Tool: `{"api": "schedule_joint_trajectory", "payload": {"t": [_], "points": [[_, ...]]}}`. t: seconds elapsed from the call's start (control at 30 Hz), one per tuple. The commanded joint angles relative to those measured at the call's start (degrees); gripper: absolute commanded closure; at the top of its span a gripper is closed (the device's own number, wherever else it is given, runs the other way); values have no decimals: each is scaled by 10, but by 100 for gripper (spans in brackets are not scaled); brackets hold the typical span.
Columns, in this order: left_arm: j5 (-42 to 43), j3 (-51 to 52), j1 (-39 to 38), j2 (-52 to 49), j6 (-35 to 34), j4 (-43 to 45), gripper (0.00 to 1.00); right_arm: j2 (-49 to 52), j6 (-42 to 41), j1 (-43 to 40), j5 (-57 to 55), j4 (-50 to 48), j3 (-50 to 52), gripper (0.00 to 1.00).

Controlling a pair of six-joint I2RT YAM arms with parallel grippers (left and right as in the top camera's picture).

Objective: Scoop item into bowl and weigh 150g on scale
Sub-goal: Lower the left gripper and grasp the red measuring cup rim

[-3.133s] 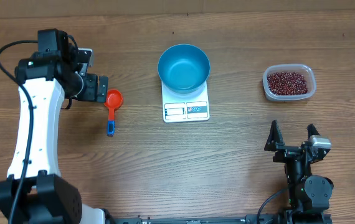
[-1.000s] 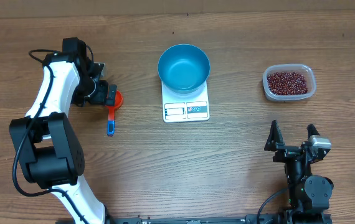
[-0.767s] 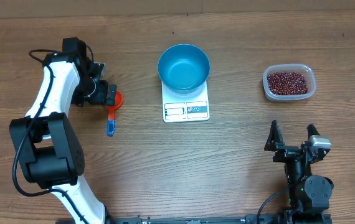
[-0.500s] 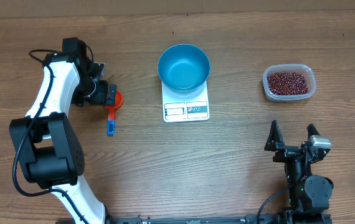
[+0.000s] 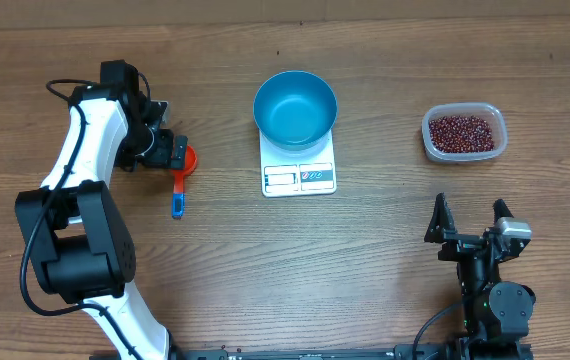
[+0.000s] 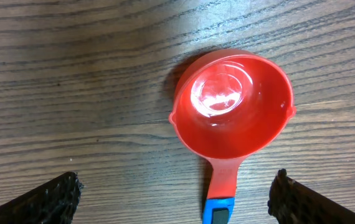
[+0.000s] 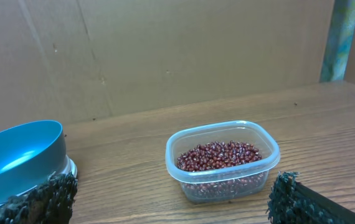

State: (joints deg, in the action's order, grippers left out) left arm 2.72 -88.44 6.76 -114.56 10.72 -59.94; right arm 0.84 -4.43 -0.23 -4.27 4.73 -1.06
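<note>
Left jaws moved over scoop (image 6: 230,115), wide apart

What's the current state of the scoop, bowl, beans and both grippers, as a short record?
scoop: red, blue-tipped handle, empty, lying on table
bowl: empty, on scale
beans: in clear tub, right side
left gripper: open, over scoop, not gripping
right gripper: open, holding nothing, facing tub

Wood-grain table (image 5: 385,260), white scale (image 5: 299,177) at centre, red scoop (image 6: 230,112) to its left, clear tub (image 5: 426,135) at right
</note>
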Motion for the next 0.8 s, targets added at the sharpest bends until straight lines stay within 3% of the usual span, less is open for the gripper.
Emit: {"api": "schedule_joint_trajectory", "payload": {"t": [0.0, 0.77], "points": [[-3, -13, 1, -13, 9, 2, 0, -7, 2, 5, 3, -3, 6, 0], [-2, -13, 1, -13, 9, 26, 1, -7, 2, 5, 3, -3, 6, 0]]}}
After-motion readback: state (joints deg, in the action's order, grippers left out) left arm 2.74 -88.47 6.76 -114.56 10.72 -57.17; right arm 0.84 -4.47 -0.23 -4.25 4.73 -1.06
